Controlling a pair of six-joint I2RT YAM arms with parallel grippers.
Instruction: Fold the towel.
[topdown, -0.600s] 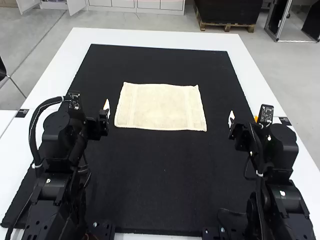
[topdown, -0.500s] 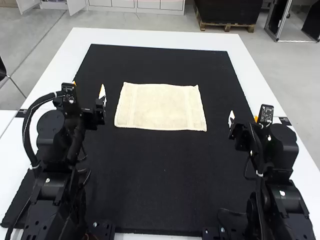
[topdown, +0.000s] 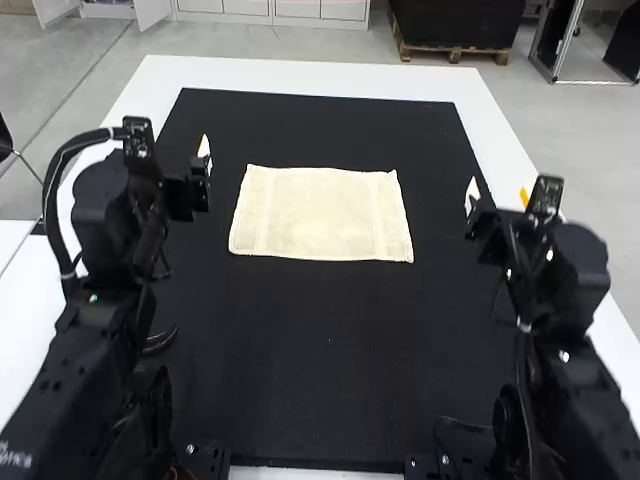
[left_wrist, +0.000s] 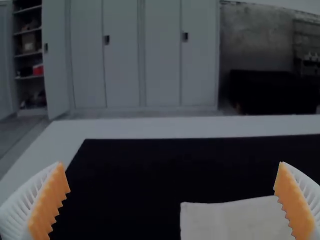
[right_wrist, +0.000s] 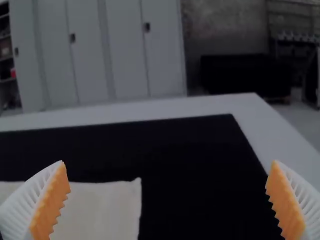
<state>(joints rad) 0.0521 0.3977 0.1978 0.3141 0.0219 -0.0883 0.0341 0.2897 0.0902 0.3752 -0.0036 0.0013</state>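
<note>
The cream towel (topdown: 320, 213) lies flat on the black mat, its long side across the table. My left gripper (topdown: 180, 160) is held above the mat to the towel's left, and my right gripper (topdown: 498, 196) is off to its right, both apart from it. In the left wrist view the towel (left_wrist: 232, 220) shows a corner, and my left gripper (left_wrist: 171, 167) has its ribbed fingers wide apart with nothing between the pads. The right wrist view shows another towel corner (right_wrist: 102, 210); my right gripper (right_wrist: 168, 166) is likewise spread wide and holds nothing.
A large black mat (topdown: 330, 350) covers most of the white table (topdown: 300, 75). Bare mat surrounds the towel on every side. Both arms stand at the near end, one along each side of the mat.
My left gripper has moved forward over the mat, rising up the high view. My right gripper has also shifted a little forward. The towel lies as before.
</note>
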